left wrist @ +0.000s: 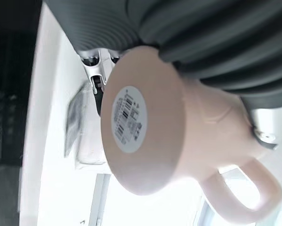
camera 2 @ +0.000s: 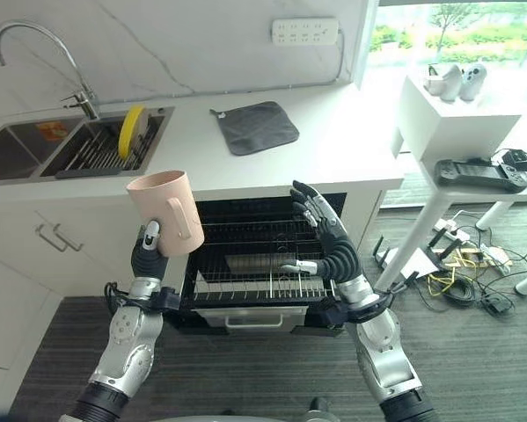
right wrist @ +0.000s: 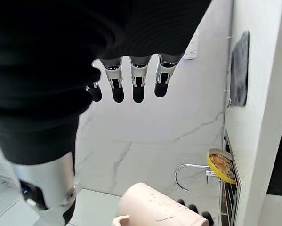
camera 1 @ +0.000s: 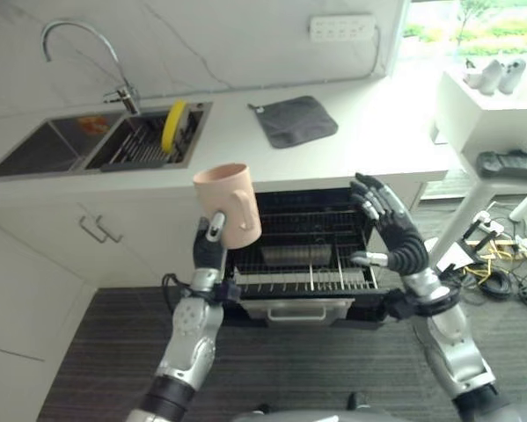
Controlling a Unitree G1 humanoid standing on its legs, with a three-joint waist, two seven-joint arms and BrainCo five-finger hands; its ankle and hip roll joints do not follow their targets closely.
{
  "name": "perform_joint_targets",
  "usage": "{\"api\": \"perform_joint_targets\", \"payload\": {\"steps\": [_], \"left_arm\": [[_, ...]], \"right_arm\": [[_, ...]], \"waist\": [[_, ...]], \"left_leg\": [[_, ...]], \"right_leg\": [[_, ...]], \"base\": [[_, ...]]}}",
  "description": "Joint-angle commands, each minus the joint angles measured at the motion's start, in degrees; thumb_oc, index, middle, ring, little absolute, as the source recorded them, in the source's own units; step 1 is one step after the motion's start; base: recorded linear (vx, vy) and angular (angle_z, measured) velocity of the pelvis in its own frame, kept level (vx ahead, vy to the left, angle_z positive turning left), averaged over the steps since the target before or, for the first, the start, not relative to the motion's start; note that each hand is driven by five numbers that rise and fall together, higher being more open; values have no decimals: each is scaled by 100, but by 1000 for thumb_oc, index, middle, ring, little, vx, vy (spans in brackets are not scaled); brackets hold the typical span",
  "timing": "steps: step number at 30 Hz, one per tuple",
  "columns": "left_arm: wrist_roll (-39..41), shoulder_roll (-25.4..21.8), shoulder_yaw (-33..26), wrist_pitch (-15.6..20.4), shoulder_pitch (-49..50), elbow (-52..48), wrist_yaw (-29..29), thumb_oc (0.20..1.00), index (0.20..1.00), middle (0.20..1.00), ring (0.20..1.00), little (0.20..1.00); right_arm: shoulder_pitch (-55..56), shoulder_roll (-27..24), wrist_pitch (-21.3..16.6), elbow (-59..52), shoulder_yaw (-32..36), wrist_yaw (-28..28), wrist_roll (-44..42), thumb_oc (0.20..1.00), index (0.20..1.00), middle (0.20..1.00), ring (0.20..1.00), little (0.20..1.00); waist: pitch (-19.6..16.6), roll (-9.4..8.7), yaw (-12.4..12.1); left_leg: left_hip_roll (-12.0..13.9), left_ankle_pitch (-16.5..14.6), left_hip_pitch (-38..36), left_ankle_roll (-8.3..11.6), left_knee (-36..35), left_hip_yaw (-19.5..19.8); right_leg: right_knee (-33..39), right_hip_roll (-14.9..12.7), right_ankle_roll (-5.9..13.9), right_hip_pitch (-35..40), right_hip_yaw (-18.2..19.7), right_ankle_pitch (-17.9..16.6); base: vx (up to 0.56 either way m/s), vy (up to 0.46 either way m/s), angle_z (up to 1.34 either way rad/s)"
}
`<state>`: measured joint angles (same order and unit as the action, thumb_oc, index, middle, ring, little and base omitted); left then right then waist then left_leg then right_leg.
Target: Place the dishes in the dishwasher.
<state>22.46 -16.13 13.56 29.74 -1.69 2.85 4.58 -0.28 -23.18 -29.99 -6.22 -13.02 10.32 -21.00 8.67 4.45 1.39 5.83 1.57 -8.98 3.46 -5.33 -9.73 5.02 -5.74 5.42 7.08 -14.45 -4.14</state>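
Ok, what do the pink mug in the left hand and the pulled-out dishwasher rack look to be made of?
The pale pink mug with a handle, held in the left hand, looks like matte plastic or glazed ceramic: smooth, opaque, evenly coloured, with a barcode sticker on its base. I can't tell which. The dark dishwasher rack looks like coated metal wire: thin parallel bars with light upright tines.

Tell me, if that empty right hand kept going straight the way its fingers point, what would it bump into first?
Probably the white wall behind the counter. The right hand is open over the rack, fingers pointing mostly forward over the counter and slightly up. Depth is hard to judge.
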Motion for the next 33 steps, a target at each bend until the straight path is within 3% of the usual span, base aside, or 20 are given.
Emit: {"api": "perform_joint_targets", "payload": {"steps": [1, 5, 7, 16, 22, 27, 33], "left_arm": [[-612, -432, -105, 586, -338, -345, -16, 200, 200, 200, 200, 200], [-1067, -673, -17, 650, -455, -468, 84, 200, 200, 200, 200, 200], [-980, -701, -9, 777, -459, -523, -289, 200, 200, 200, 200, 200], [-473, -781, 179, 556, -456, -659, -1298, 200, 200, 200, 200, 200], [-230, -763, 362, 363, -516, -707, -1720, 200, 200, 200, 200, 200], [934, -641, 591, -377, -539, -676, -2923, 200, 200, 200, 200, 200], [1624, -504, 780, -998, -528, -525, -3571, 200, 200, 200, 200, 200]], "right_arm": [[-327, 45, 219, -309, -14, 242, -410, 1000, 1000, 1000, 1000, 1000], [-382, 70, 349, -288, -78, 375, -688, 1000, 1000, 1000, 1000, 1000], [-375, 121, 460, -311, -105, 445, -736, 1000, 1000, 1000, 1000, 1000], [-474, 207, 1230, -411, -293, 1382, -1599, 1000, 1000, 1000, 1000, 1000], [-594, 235, 1297, -386, -424, 1456, -1726, 1000, 1000, 1000, 1000, 1000], [-686, 224, 1557, -496, -429, 1731, -1938, 1000, 1000, 1000, 1000, 1000], [-722, 214, 1614, -471, -469, 1805, -2045, 1000, 1000, 1000, 1000, 1000]], "waist": [[-85, -419, 33], [-116, -413, -19], [-127, -410, -28], [-121, -395, -58], [-135, -400, -88], [-125, -400, -68], [-138, -394, -36]], "left_leg": [[-248, -418, -91, -132, 401, -206], [-250, -385, -87, -124, 343, -160], [-250, -376, -88, -125, 327, -150], [-253, -360, -131, -124, 290, -138], [-257, -358, -149, -128, 273, -134], [-251, -366, -171, -134, 265, -144], [-249, -373, -204, -141, 254, -180]], "right_leg": [[-321, -65, 48, 179, -32, 506], [-307, -63, 65, 185, -80, 493], [-307, -62, 68, 182, -78, 489], [-276, -69, 83, 229, -79, 470], [-249, -70, 90, 255, -78, 459], [-248, -69, 96, 255, -54, 448], [-233, -66, 99, 271, -40, 435]], "base": [[12, -4, 12], [22, -4, 18], [19, -8, 8], [7, -6, 2], [3, -2, 1], [0, 0, 0], [0, 0, 0]]}}
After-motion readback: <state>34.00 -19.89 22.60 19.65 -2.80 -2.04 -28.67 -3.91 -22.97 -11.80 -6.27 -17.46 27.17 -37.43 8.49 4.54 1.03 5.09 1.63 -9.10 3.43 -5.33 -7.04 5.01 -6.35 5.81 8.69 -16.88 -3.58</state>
